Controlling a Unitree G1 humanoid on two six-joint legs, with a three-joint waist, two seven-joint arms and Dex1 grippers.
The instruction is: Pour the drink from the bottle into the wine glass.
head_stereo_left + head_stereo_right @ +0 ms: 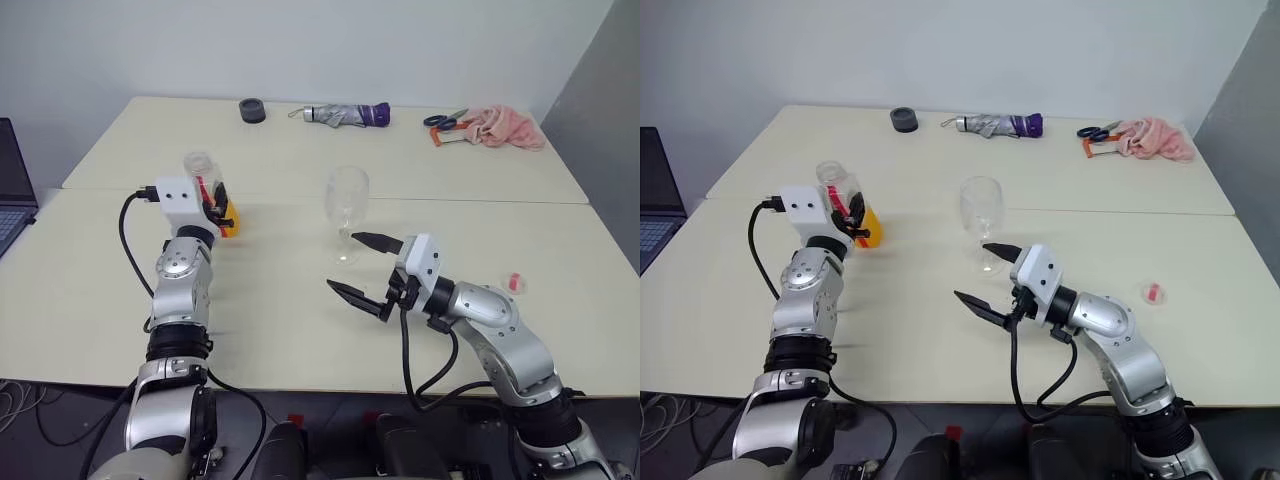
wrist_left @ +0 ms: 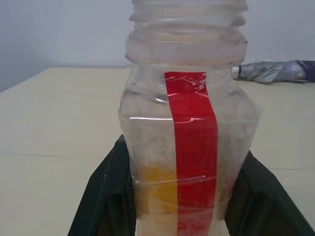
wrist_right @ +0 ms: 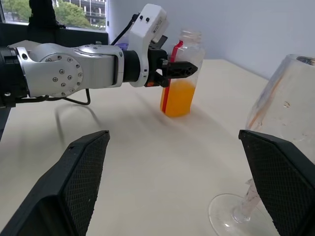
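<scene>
Left wrist view puts us right against the bottle: our left pincer is clamped on its squarish body, one black finger on each side, with the threaded neck above them and no cap on it. The drink sits in the lower part of the bottle, below the level of our fingers, and the bottle stands upright on the table. Our right pincer hangs with its fingers spread wide and nothing between them; the wine glass stands just beyond it, its foot close to the far finger, and well apart from the bottle toward our right side.

We judge the risks as follows. The mouth is uncapped, so a hasty tilt on the way over would spill juice on the table before we reach the rim. The plastic wall looks thin, so a hard squeeze may buckle it and push liquid upward. The glass is tall on a thin stem and nothing holds it; a knock from the bottle neck or from our right fingers could topple it.

A red vertical stripe runs down the bottle; we read no lettering or brand on it.
</scene>
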